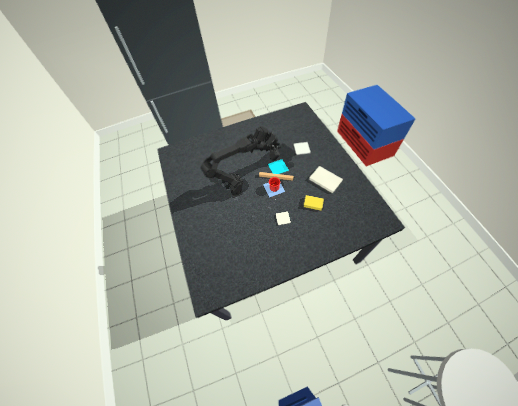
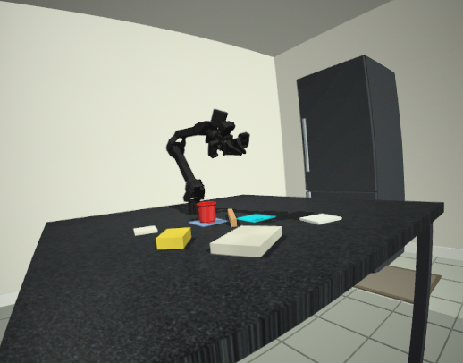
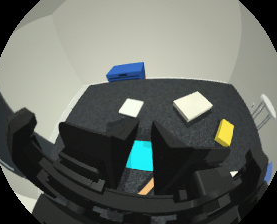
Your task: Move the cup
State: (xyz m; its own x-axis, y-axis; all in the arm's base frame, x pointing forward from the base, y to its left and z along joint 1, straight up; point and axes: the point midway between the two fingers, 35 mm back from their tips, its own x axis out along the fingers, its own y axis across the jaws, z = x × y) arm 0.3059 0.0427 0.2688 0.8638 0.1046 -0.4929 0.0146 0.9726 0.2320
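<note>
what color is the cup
The cup is plain red, clearest in the exterior view.

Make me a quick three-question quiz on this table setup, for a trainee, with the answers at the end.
1. Multiple choice: the red cylindrical cup stands on which?
A) the cyan pad
B) the blue square pad
C) the yellow block

2. True or false: the black gripper is holding the cup.

3. Fill in: the long, thin orange bar lies between the blue pad and the ____ pad.

Key: 1 B; 2 false; 3 cyan
</note>
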